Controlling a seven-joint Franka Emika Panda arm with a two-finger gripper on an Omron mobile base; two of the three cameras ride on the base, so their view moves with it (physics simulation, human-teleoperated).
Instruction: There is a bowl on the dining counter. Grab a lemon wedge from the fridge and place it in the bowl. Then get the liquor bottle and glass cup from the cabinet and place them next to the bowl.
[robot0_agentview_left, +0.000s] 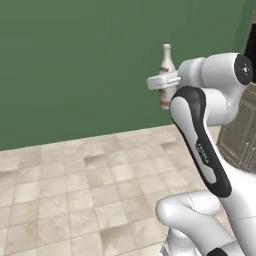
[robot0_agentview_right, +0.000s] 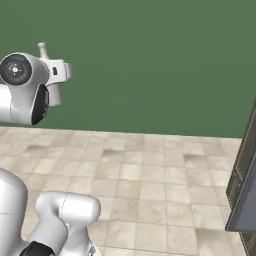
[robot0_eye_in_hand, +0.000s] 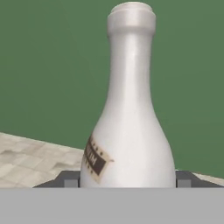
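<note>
Hand view: green wall (robot0_eye_in_hand: 43, 65) behind, tiled floor (robot0_eye_in_hand: 26, 162) below. Arm (robot0_agentview_left: 202, 145) raised high above that floor. Bottle (robot0_eye_in_hand: 129, 113) stands upright, clamped at its wide body between the end effector (robot0_eye_in_hand: 127, 179) fingers (robot0_eye_in_hand: 68, 178), 1 on each side.

Flat even rendered light, no glare; soft low-resolution blur; faint mottled shading on floor tiles (robot0_agentview_left: 75, 185).
</note>
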